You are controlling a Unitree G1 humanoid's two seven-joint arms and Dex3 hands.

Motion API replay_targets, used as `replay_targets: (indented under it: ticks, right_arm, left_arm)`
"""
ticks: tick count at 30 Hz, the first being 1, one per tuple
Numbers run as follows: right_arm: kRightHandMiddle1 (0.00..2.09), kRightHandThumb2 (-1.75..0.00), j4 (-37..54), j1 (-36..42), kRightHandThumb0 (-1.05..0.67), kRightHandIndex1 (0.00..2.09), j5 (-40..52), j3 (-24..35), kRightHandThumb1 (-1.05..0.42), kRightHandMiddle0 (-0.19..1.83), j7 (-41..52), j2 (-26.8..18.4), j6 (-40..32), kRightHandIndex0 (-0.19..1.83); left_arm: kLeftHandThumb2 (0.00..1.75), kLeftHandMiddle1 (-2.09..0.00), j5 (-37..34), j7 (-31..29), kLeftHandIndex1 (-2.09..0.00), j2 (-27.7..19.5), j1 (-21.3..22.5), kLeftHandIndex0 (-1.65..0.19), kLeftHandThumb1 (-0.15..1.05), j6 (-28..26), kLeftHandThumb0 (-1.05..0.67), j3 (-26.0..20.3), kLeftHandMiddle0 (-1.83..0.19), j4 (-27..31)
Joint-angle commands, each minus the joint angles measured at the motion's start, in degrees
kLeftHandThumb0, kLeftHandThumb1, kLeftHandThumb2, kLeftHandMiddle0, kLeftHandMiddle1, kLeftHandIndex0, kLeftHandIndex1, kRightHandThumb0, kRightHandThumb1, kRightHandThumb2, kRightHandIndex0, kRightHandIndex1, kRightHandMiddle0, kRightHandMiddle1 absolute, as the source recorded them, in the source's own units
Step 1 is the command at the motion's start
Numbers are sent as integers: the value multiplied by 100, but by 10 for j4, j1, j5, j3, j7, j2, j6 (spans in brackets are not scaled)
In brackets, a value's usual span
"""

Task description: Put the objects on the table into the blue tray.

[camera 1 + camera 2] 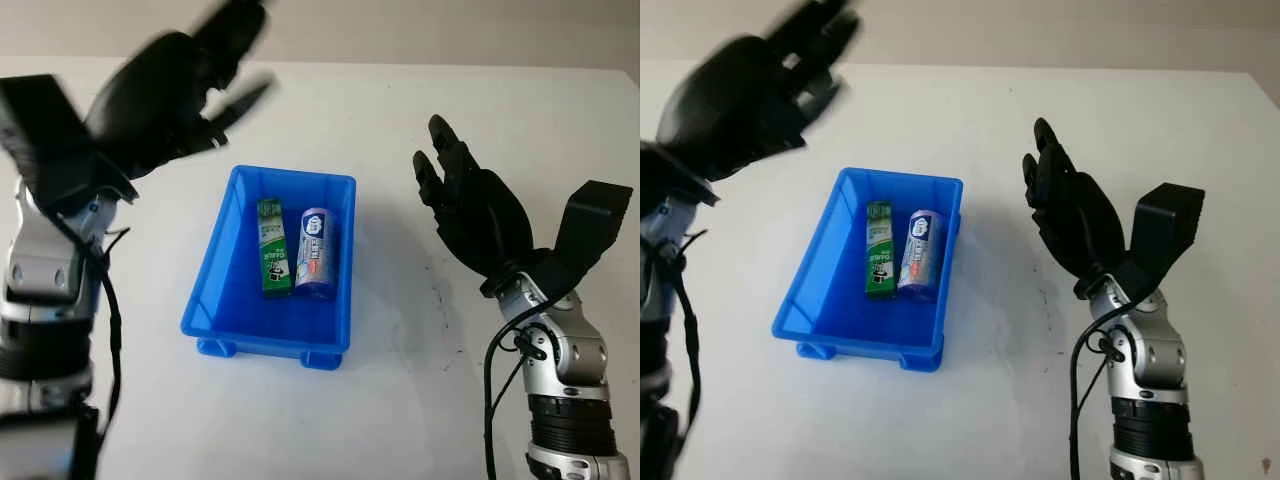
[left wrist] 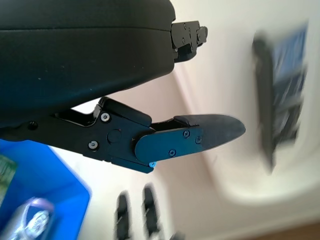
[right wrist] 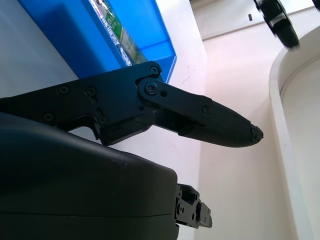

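1. The white table [image 1: 400,390] is spreading under both arms, and its far edge is showing beyond the fingertips of the right hand.
2. The left hand [image 1: 170,95] is hanging raised above the table, up and off to the outer side of the blue tray [image 1: 215,290]; it is holding nothing and its fingers are reaching out uncurled toward the far edge. Its outline is smeared, so the fingertips are hard to make out.
3. The right hand [image 1: 1068,210] is hanging level over the table, palm turned toward the tray, well apart from the tray's near wall; it is holding nothing, with fingers extended forward and not curled.
4. The blue tray is sitting between the two hands, with its long side running away from the robot.
5. A green toothpaste box [image 1: 272,245] is lying inside the tray, on the left hand's side.
6. A purple-and-white cylindrical container [image 1: 316,252] is lying just beside it, on the right hand's side; whether the two are touching is unclear, and its label is too small to read.
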State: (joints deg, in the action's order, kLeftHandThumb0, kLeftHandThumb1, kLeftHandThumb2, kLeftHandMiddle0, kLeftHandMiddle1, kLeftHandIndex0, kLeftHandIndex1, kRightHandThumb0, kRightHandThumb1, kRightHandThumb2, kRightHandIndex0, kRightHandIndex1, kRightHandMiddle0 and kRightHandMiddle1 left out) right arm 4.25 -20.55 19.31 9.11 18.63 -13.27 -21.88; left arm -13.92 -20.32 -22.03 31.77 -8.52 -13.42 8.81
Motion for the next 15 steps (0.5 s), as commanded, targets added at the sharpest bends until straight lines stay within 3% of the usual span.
replay_targets:
  ticks: [1, 6, 15]
  right_arm:
    - [0, -77, 2, -8, -78, 0, 1, 1, -105, -19, -1, 0, 11, -19]
    - [0, -78, 2, -12, -78, 0, 0, 3, -105, -19, -2, -3, 12, -19]
    - [0, -82, -1, -21, -81, 0, -18, -1, -105, -19, -26, 3, 22, -19]
  left_arm:
    - [71, -1, -9, 23, -1, 8, -36, 19, 105, 8, -78, -27, 19, 28]
    - [72, 0, 4, 80, 0, 19, -102, 19, 105, 4, -79, -50, 19, 61]
    - [71, 0, 21, 105, 0, 20, -169, 19, 105, 12, -78, -55, 19, 32]
